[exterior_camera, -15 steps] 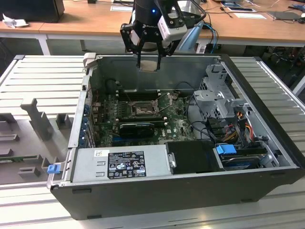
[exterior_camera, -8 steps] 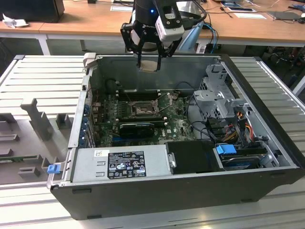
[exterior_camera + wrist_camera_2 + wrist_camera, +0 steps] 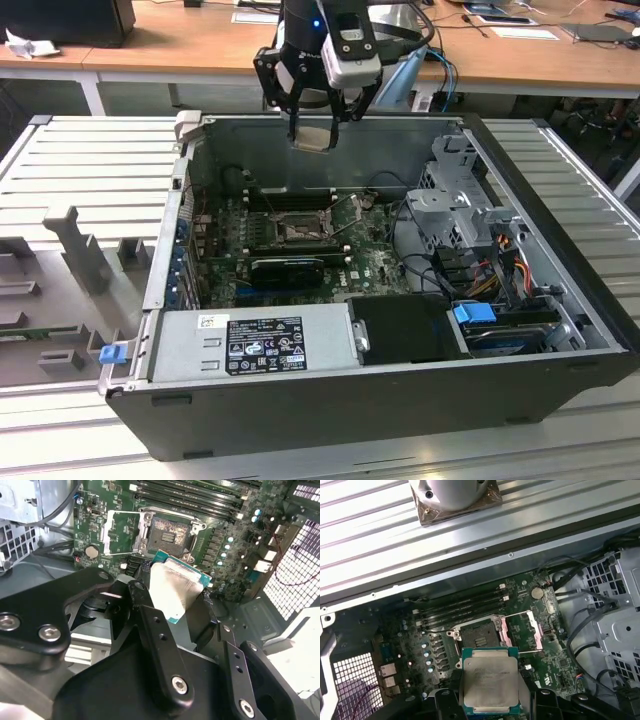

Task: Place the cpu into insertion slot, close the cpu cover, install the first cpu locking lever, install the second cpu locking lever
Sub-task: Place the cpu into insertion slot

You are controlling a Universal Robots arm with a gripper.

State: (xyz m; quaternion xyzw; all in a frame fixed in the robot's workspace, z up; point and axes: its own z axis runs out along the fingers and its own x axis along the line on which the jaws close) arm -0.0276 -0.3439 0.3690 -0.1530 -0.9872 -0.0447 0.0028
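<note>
Cpu (image 3: 312,137) held aloft, insertion slot (image 3: 300,232) open below.
The cpu, a flat square with a dull silver top and green rim, sits roughly level, clamped in the gripper (image 3: 313,128) above the case. The dark square slot lies bare on the green board. The cpu cover (image 3: 519,630), a windowed metal frame, is swung open on the exterior view's right.

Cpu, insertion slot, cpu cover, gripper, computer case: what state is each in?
cpu: gripped, hanging above the motherboard, not seated.
insertion slot: empty, uncovered.
cpu cover: flipped open beside the insertion slot.
gripper: shut on the cpu.
computer case: lying on its side, open.
</note>
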